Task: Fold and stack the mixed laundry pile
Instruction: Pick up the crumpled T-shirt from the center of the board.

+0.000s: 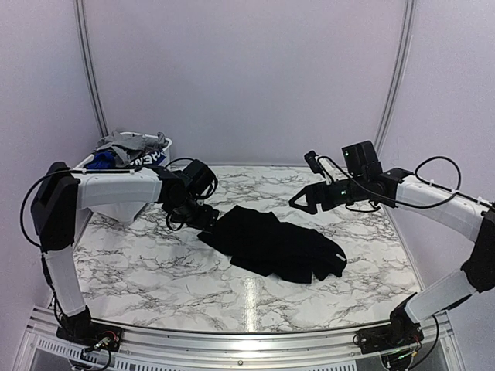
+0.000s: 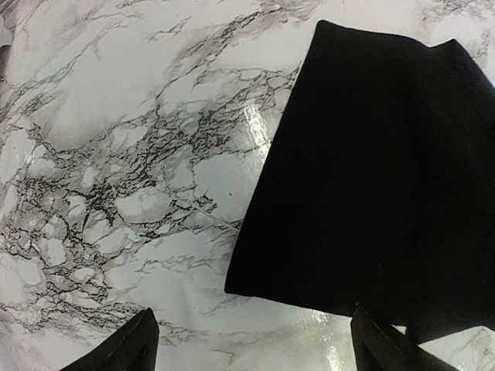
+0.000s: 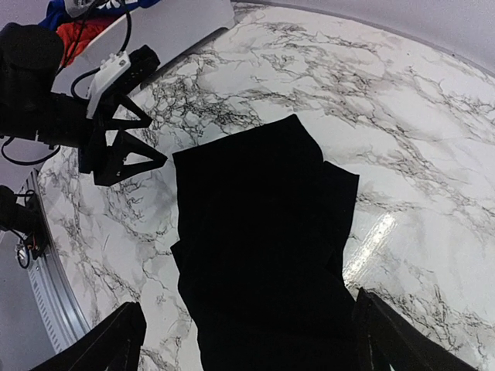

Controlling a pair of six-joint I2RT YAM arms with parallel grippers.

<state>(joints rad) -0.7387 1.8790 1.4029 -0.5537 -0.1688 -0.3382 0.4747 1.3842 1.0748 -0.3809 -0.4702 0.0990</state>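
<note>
Black matte garment [image 1: 274, 249], straight-edged, flat on glossy marble-veined bench [image 1: 139, 263]. Left tool [image 1: 205, 222] at its 10 o'clock, right tool [image 1: 303, 202] at 1 o'clock: both released, empty.

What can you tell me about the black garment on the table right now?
The black garment is matte, soft-looking fabric. It lies flat on the marble-patterned table, folded into overlapping layers with straight edges. Apparently only the table touches it: the left gripper stands open close beside its left end, and the right gripper hangs open above it.
</note>
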